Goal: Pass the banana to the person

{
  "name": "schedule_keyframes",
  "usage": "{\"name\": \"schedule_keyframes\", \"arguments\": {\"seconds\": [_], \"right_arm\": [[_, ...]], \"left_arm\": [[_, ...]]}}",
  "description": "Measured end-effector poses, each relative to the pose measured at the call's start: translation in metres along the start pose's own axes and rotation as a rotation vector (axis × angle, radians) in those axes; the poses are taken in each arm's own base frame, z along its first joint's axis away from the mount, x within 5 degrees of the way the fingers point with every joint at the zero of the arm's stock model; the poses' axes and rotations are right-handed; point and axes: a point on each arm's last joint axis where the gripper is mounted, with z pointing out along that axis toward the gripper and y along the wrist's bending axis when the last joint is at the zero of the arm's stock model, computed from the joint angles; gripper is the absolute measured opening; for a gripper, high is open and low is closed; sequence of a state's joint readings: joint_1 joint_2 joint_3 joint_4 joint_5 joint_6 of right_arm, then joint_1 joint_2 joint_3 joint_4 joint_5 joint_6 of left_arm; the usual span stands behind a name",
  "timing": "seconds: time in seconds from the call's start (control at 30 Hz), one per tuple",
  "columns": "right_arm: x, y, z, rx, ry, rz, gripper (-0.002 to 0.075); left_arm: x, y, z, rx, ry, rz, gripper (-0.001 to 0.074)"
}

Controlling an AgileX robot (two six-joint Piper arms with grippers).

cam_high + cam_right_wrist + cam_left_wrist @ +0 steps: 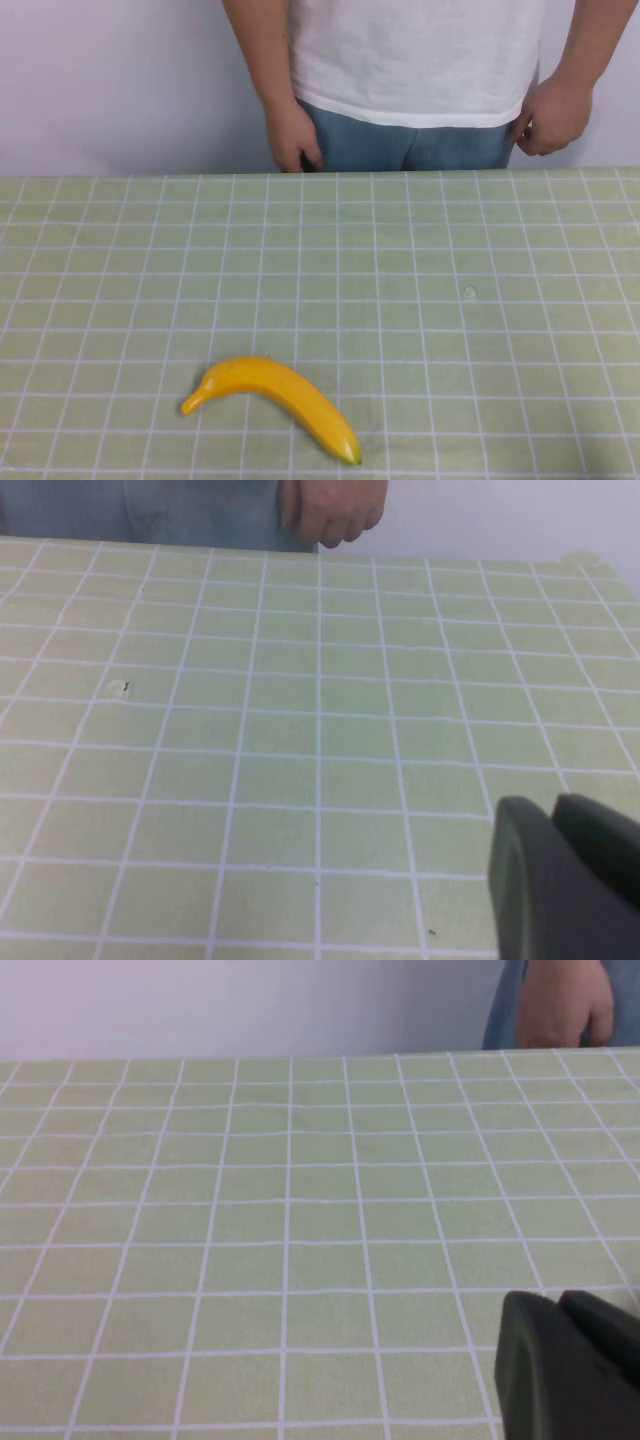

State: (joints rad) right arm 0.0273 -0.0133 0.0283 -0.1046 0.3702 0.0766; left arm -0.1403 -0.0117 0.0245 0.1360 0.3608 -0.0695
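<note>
The yellow banana lies flat on the green checked tablecloth near the front edge, left of centre, with its dark tip to the right. The person stands behind the far edge in a white T-shirt and jeans, with both hands hanging down. One hand shows in the left wrist view and the other in the right wrist view. Neither arm shows in the high view. My left gripper is shut and empty above bare cloth. My right gripper is also shut and empty. The banana is in neither wrist view.
The tablecloth covers the whole table up to the far edge by the person. A small pale speck lies on the cloth at mid right and also shows in the right wrist view. A white wall stands behind.
</note>
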Motion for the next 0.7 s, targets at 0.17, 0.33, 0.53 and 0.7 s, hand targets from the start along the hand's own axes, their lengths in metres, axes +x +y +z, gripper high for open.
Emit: {"name": "schedule_keyframes", "arguments": {"seconds": [0.17, 0.33, 0.53, 0.7], "right_arm": [[0.0000, 0.0000, 0.0000, 0.000, 0.000, 0.000, -0.0008], [0.0000, 0.0000, 0.0000, 0.000, 0.000, 0.000, -0.0007], [-0.0001, -0.0011, 0.0000, 0.012, -0.001, -0.031, -0.0008], [-0.0004, -0.0035, -0.0001, 0.039, -0.003, -0.100, -0.0007]], "left_arm": [[0.0000, 0.0000, 0.0000, 0.000, 0.000, 0.000, -0.0004], [0.0000, 0.0000, 0.0000, 0.000, 0.000, 0.000, -0.0004], [0.0000, 0.0000, 0.0000, 0.000, 0.000, 0.000, -0.0004], [0.0000, 0.0001, 0.0000, -0.001, 0.000, 0.002, -0.0004]]}}
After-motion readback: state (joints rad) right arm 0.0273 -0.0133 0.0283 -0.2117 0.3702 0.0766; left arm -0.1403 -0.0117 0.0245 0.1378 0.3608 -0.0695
